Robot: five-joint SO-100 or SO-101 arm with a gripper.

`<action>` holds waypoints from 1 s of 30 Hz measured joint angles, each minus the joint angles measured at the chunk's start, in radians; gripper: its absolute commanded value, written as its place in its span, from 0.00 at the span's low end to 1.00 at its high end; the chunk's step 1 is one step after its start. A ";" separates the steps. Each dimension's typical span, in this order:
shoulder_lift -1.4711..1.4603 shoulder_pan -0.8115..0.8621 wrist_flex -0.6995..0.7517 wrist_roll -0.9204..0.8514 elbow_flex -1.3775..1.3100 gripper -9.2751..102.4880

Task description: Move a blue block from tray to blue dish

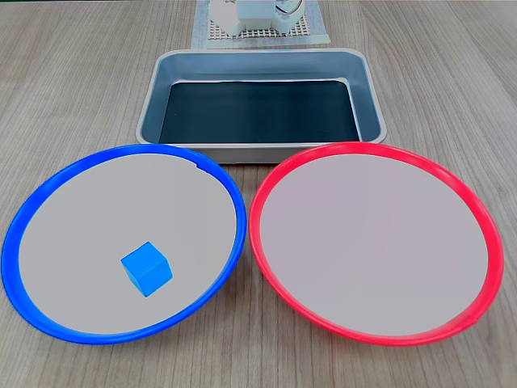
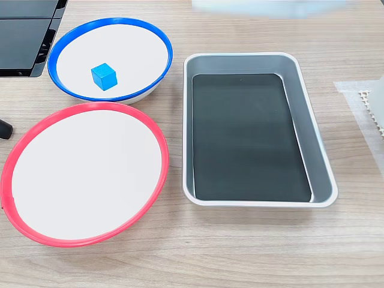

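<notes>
The blue block lies on the pale centre of the blue dish, a little toward the near side in a fixed view. The grey tray with its black bottom holds nothing. It stands behind both dishes in one fixed view and to the right of them in the other. The arm's white base stands at the top edge beyond the tray.
A red-rimmed plate of the same size sits beside the blue dish, with nothing on it. The arm's base rests on a white perforated mat. A black device lies at the table's corner.
</notes>
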 measured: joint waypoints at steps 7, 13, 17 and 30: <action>0.387 0.000 0.150 -0.078 0.356 0.08; 0.495 0.017 0.328 -0.087 0.373 0.08; 0.514 0.023 0.414 -0.086 0.373 0.08; 0.514 0.046 0.451 -0.054 0.373 0.08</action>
